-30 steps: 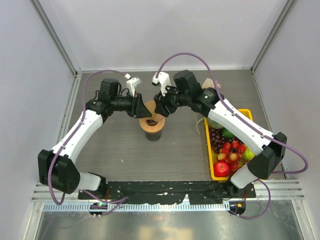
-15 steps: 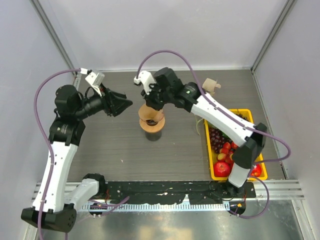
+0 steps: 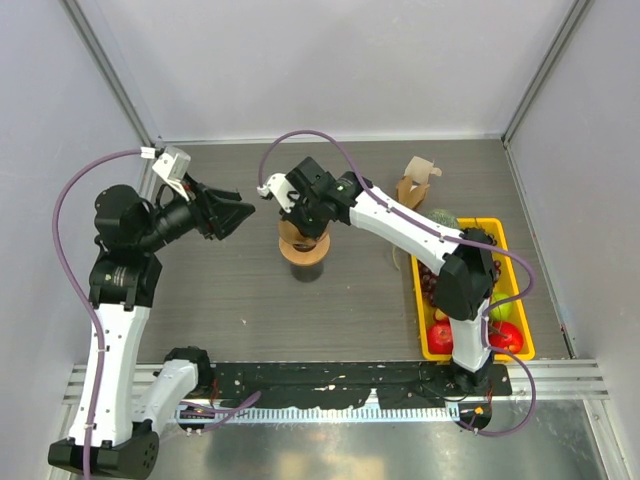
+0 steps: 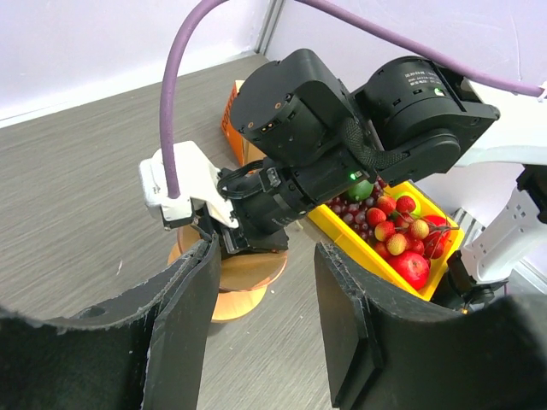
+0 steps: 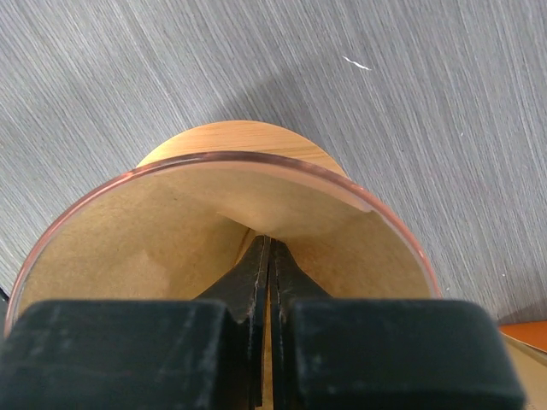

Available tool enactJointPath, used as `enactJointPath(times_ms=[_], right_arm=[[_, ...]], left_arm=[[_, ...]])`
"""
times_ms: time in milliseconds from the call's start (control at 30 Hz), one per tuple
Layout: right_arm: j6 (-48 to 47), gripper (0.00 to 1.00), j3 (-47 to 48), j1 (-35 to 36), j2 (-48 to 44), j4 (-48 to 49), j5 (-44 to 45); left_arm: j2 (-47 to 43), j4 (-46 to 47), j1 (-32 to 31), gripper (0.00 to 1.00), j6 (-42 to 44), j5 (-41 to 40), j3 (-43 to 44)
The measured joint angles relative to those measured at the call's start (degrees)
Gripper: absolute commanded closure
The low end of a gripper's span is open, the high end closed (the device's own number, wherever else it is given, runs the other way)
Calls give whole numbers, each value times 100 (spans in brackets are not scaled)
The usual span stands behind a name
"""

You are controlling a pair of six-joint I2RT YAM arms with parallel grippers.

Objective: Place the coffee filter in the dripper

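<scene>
The dripper (image 3: pixel 303 250), a glass cone on an orange-brown collar, stands mid-table. The tan coffee filter (image 5: pixel 128 248) lines the inside of the dripper's (image 5: pixel 231 157) glass wall. My right gripper (image 5: pixel 270 248) is shut, its tips low in the cone against the paper, with nothing visibly held between them. From above, the right gripper (image 3: pixel 305 230) covers the dripper's mouth. My left gripper (image 3: pixel 228 214) hangs open and empty left of the dripper, apart from it. In the left wrist view the left gripper (image 4: pixel 265 329) frames the dripper (image 4: pixel 231 303) and filter (image 4: pixel 252 269).
A yellow fruit tray (image 3: pixel 497 232) with red and green fruit sits at the right, also seen as the yellow tray (image 4: pixel 363 242). A bunch of brown filters with a white piece (image 3: pixel 415 180) stands at the back right. Grey walls enclose the table.
The left gripper has pulled back from the dripper to the left and opened wider. The right gripper has gone down into the dripper and shut.
</scene>
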Motion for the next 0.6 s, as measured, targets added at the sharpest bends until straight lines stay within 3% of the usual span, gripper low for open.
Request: enactJointPath(times_ms=[600], right_arm=[[-216, 95, -264, 72, 31, 55, 129]], left_arm=[[-24, 133, 221, 45, -216, 249, -151]])
